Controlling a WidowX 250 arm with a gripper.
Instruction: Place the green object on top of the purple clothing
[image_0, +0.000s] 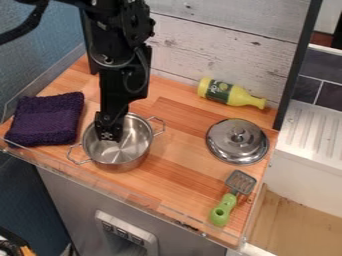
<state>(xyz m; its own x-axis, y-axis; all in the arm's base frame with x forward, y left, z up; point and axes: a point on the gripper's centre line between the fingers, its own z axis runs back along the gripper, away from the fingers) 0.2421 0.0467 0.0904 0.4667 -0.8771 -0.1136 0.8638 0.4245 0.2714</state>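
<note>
Green-handled slotted spatula (240, 182), five o'clock on the desk (177, 172)
Probably light and stiff, its smooth handle (228, 201) could slip; grip it mid-handle. The gripper (109, 134) hangs at the mouth of the pot (119, 162), eight o'clock; whether wide or narrow, I cannot tell. Soft purple cloth (45, 119), nine o'clock. Yellow bottle (239, 96), two o'clock: dark label (218, 91) with print.

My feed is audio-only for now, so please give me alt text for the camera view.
Black gripper hangs over an open metal pot on a wooden counter, with purple cloth at frame left. At frame right lie a green-handled spatula, a metal lid and a yellow bottle.
</note>
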